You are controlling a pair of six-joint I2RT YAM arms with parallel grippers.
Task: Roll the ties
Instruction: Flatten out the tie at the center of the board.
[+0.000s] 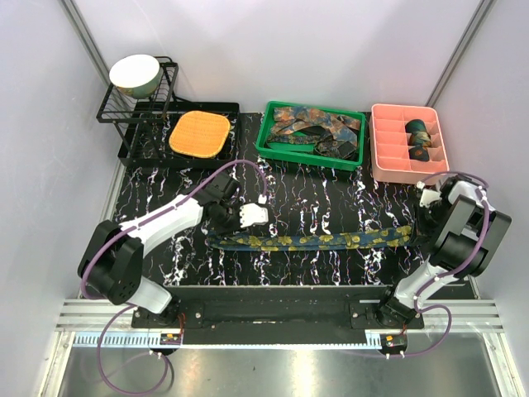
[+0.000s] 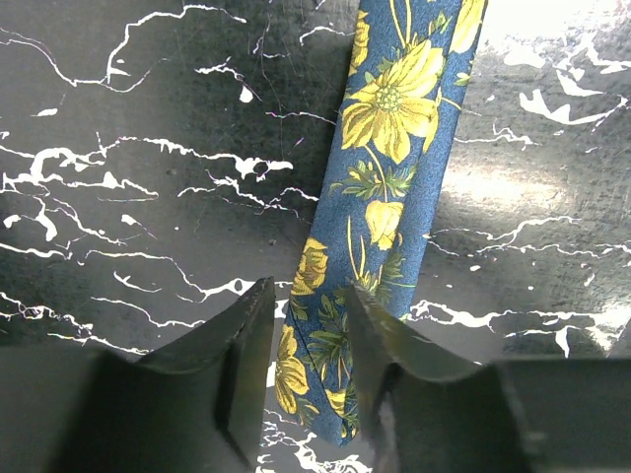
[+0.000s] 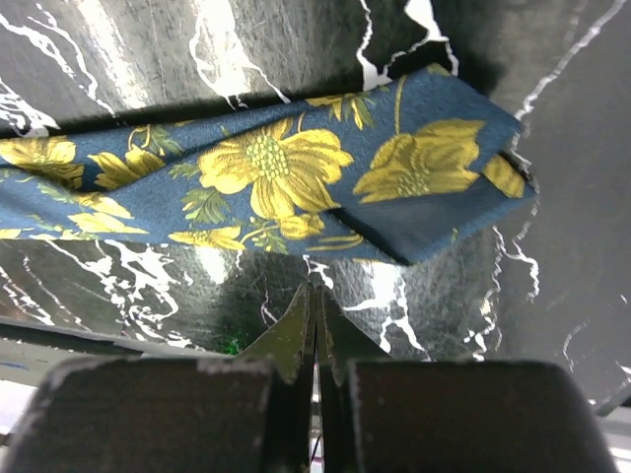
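I see the blue tie (image 1: 310, 241) with yellow flowers lying flat on my table, stretched 9 to 3 o'clock across the near half. The left gripper (image 2: 308, 294) is released, with its fingers spread either side of the tie's narrow end. The right gripper (image 3: 315, 301) is clenched on nothing, tips just short of the wide end. Loose ties (image 1: 318, 128) are heaped in the green bin (image 1: 264, 136) at 12, and rolled ties (image 1: 416, 132) sit in the pink tray (image 1: 388, 136) at 2.

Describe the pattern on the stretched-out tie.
The tie is blue with yellow flowers, clearest in the right wrist view.
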